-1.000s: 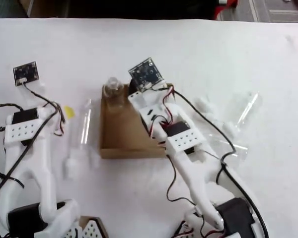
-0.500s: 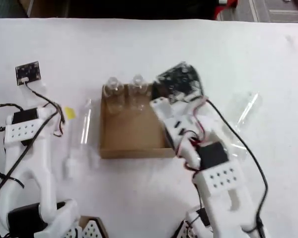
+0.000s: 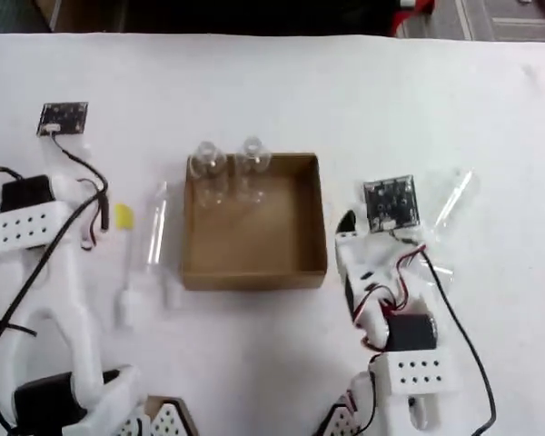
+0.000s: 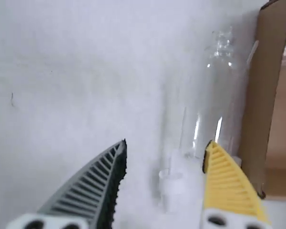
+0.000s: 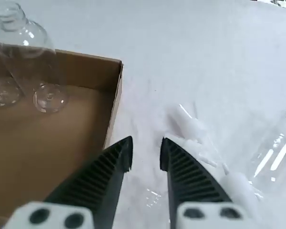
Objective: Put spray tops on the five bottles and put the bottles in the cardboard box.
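Observation:
The cardboard box (image 3: 254, 268) lies at the table's middle. Two clear bottles (image 3: 207, 165) (image 3: 252, 158) stand upright against its far wall; the one nearer my right gripper (image 5: 26, 45) has a bare open neck. My right gripper (image 5: 146, 141) hovers just right of the box (image 5: 115, 102), open by a narrow gap with nothing in it. Another clear bottle (image 3: 156, 222) lies on the table left of the box. My left gripper (image 4: 167, 145) hangs open just left of that bottle (image 4: 207, 95), with a white spray top (image 4: 174, 183) between its fingers' reach.
More spray tops (image 3: 124, 304) (image 3: 173, 292) lie left of the box near its front corner. On the right, a lying bottle (image 3: 454, 195) and white spray tops (image 5: 190, 125) sit beyond my right arm (image 3: 391, 300). Cables trail from both arms.
My right arm drew back from over the box to its right side, leaving a second bottle standing inside. My left arm shifted slightly left and farther away.

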### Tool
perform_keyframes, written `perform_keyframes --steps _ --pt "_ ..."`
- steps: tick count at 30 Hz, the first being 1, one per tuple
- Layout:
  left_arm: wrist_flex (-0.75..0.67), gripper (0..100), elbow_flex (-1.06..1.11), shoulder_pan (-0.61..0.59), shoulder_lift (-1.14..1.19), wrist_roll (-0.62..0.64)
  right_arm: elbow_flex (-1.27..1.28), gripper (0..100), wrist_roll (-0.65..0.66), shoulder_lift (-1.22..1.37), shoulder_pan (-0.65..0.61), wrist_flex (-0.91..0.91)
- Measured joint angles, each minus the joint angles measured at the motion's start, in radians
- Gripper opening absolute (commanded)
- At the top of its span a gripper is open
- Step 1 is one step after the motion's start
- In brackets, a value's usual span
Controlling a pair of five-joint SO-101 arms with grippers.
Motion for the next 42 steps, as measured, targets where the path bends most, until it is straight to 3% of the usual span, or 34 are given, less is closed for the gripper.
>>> perform_keyframes --steps 6,13,18,22,24,29,33,38,42 --pt "0.198 25 -0.149 0.052 0.015 -0.110 0.103 8.4 0.005 -0.031 0.000 -0.104" --pt "0.430 25 -0.381 0.091 0.308 -0.140 0.132 8.4 0.006 -0.032 0.003 -0.124" --pt "0.463 25 -0.362 -0.015 0.539 -0.342 0.169 8.5 0.006 -0.038 0.003 -0.172" --pt "0.463 25 -0.287 -0.140 0.548 -0.531 0.173 8.4 0.014 -0.038 0.003 -0.199" --pt "0.463 28 -0.239 -0.153 0.548 -0.565 0.173 8.4 0.037 -0.038 0.003 -0.204" --pt "0.330 30 -0.114 -0.143 0.545 -0.494 0.173 8.4 0.066 -0.038 -0.014 -0.204" --pt "0.218 29 -0.028 -0.063 0.543 -0.405 0.173 8.4 0.069 -0.038 -0.017 -0.204" --pt "0.087 29 0.055 -0.005 0.543 -0.236 0.173 8.4 0.069 -0.038 -0.015 -0.204" --pt "0.040 19 0.092 -0.006 0.534 -0.166 0.173 8.5 0.069 -0.038 -0.015 -0.204"
